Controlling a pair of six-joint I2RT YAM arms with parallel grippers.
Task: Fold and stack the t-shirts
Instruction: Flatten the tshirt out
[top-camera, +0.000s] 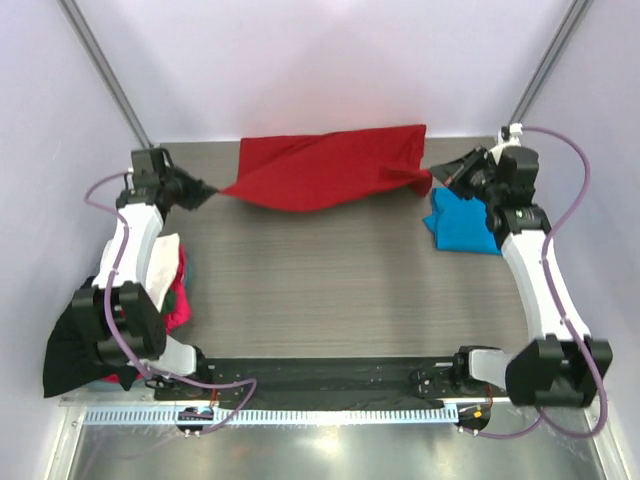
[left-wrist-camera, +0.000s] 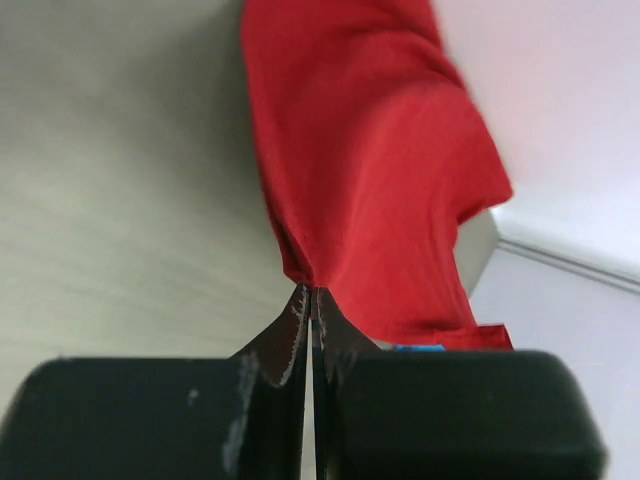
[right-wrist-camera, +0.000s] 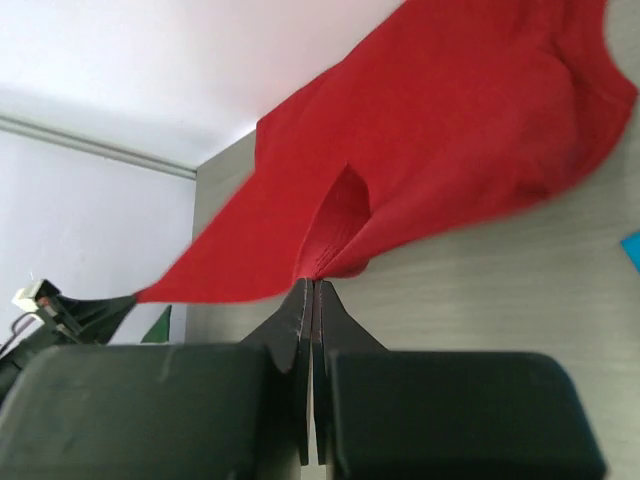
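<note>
The deep red t-shirt (top-camera: 325, 168) hangs stretched between my two grippers at the far side of the table. My left gripper (top-camera: 212, 192) is shut on its left end; the left wrist view shows the fingertips (left-wrist-camera: 310, 295) pinching the red cloth (left-wrist-camera: 370, 170). My right gripper (top-camera: 440, 177) is shut on its right end; the right wrist view shows the gripper (right-wrist-camera: 313, 285) pinching the red cloth (right-wrist-camera: 450, 140). A folded bright blue t-shirt (top-camera: 460, 222) lies on the table just under my right arm.
A heap of white, magenta and black shirts (top-camera: 165, 285) lies at the left table edge beside my left arm, with the black one (top-camera: 70, 350) hanging off. The grey wood-grain table (top-camera: 340, 290) stretches between. White walls stand close behind.
</note>
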